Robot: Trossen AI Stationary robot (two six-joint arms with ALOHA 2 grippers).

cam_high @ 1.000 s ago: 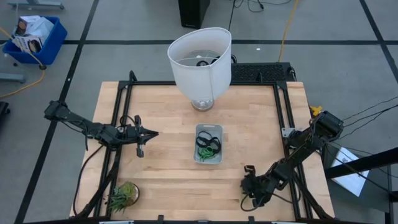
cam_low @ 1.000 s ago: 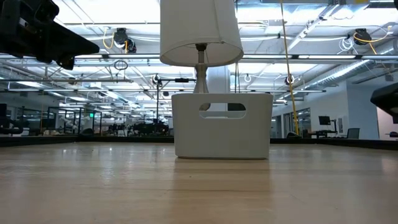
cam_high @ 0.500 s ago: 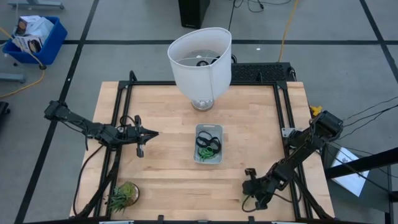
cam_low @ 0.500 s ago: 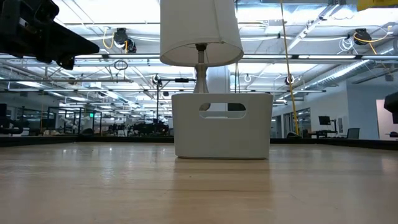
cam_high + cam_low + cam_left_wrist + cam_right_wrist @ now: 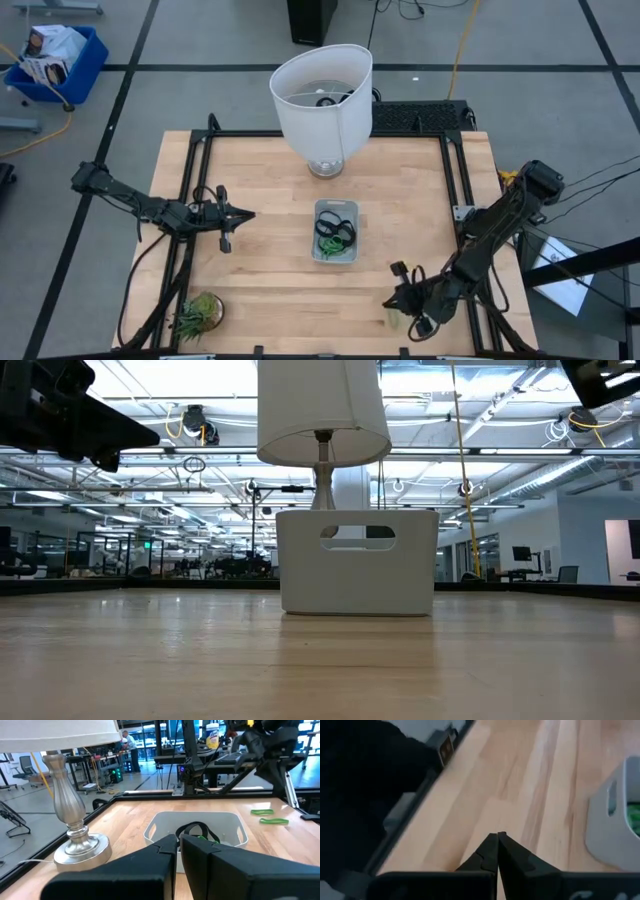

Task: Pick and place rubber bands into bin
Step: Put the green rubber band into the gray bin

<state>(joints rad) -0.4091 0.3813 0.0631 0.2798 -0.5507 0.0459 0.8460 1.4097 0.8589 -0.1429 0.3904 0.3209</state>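
Observation:
The pale translucent bin (image 5: 322, 250) stands at the table's middle and holds dark and light-green rubber bands (image 5: 335, 232); they also show in the left wrist view (image 5: 199, 831). Two green rubber bands (image 5: 267, 816) lie flat on the wood beyond the bin, toward the table's near right. My left gripper (image 5: 247, 213) is shut and empty, left of the bin, pointing at it. My right gripper (image 5: 387, 300) is shut near the table's near right part, well above the wood (image 5: 497, 836), pointing toward the table's left. I see nothing between its fingers.
A white lampshade on a metal lamp base (image 5: 322, 100) stands behind the bin at the far edge. A spiky green plant (image 5: 198, 312) sits at the near left corner. Black rails (image 5: 190, 200) frame the table. Bare wood lies between the bin and my right gripper.
My right arm has risen at its elbow, and its gripper has shifted a little toward the table's left. My left arm, the bin and the bands have stayed where they were.

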